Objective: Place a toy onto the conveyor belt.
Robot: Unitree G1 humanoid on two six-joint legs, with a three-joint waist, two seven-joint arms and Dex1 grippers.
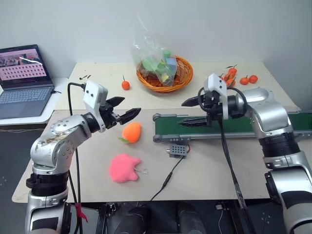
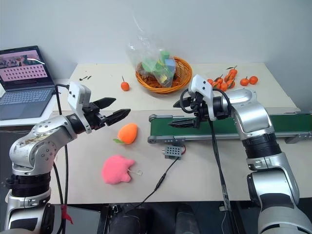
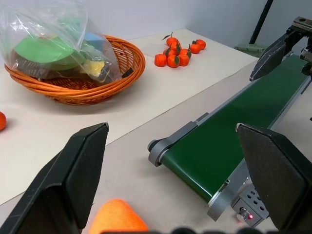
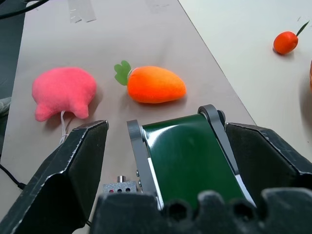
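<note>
The pink toy (image 1: 124, 168) lies on the table near the front edge, with its little tag string pointing right. My left gripper (image 1: 131, 106) hovers open and empty above the table, up and behind the toy, pointing toward the conveyor belt (image 1: 166, 127). That dark green belt in its grey frame runs from mid-table off to the right. My right gripper (image 1: 181, 113) hangs open and empty over the belt's left end, pointing left. In the right wrist view the toy (image 4: 63, 90) lies beyond the belt's end roller (image 4: 214, 117).
An orange plush with a green leaf (image 1: 131, 132) sits between the toy and the belt's left end. A grey control box (image 1: 178, 150) with a cable lies in front of the belt. A wicker basket (image 1: 184, 78), small oranges (image 1: 239, 77) and a laptop (image 1: 24, 80) stand further back.
</note>
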